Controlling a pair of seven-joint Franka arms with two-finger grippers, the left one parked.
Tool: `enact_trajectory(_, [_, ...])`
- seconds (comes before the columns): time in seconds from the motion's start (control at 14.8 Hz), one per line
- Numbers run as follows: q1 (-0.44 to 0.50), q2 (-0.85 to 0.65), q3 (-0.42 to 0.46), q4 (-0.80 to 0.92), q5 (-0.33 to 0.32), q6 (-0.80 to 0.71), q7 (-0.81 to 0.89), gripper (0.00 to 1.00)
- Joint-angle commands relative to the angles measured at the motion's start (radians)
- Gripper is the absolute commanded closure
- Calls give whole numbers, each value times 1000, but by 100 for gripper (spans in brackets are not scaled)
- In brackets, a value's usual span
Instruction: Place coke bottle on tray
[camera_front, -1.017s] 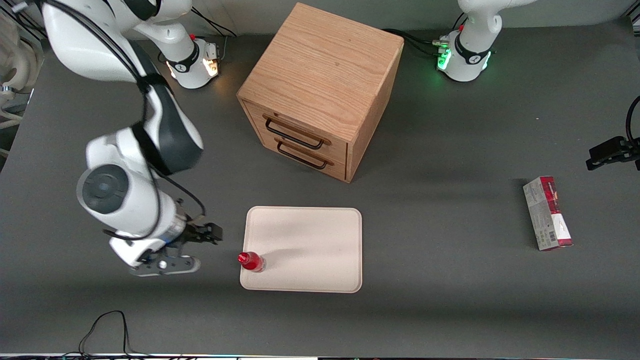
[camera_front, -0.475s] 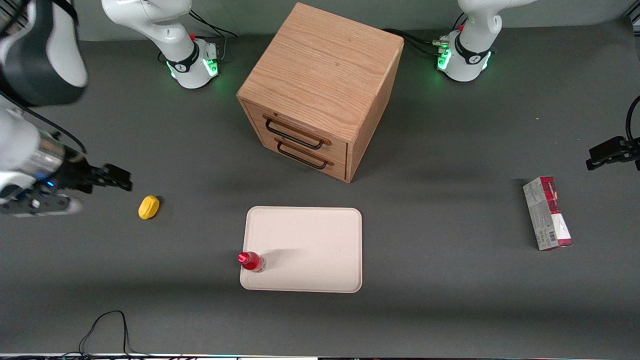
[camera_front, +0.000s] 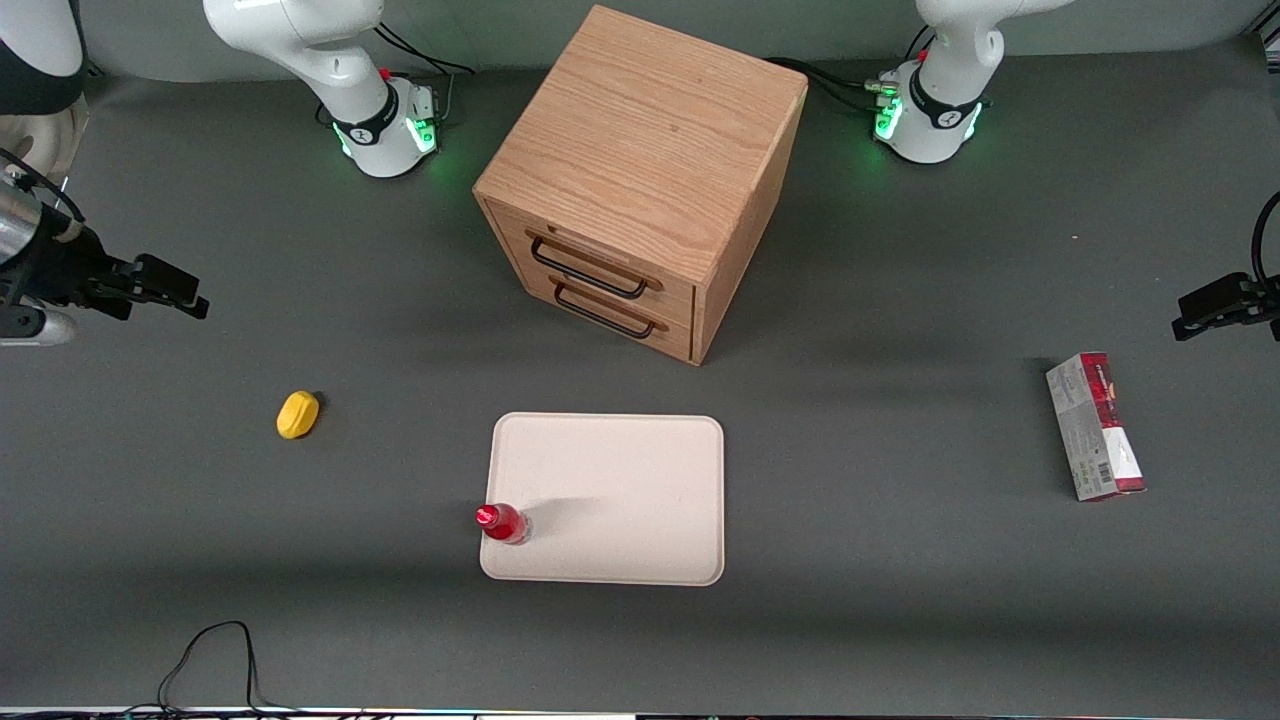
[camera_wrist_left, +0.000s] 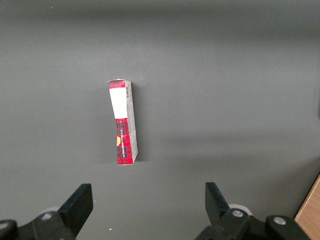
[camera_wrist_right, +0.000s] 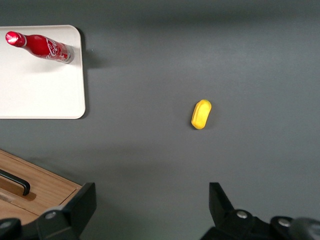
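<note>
Gripper (camera_front: 170, 290) farther off; coke bottle (camera_front: 503, 523) on tray (camera_front: 630, 480)

Item one: the coke bottle (camera_wrist_right: 42, 46), standing on the tray (camera_wrist_right: 40, 90), carries a white script logo along its red side; we can make out the flowing lettering but cannot read it letter for letter.

Item two: the red-and-grey carton (camera_wrist_left: 123, 122) shows a blank white panel and a thin line of print on its plaid face, too small for us to read. In the front view its barcode (camera_front: 1103, 467) is visible, digits illegible.
</note>
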Motion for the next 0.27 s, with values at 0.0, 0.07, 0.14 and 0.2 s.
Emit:
enact_trajectory(0.0, [12,-33,-15,-26,18,5,-5,0])
enact_trajectory(0.07, [12,-33,-15,-24,18,5,-7,0])
enact_trajectory(0.14, [12,-33,-13,-24,18,5,-5,0])
enact_trajectory(0.2, [12,-33,-13,-24,16,5,-4,0])
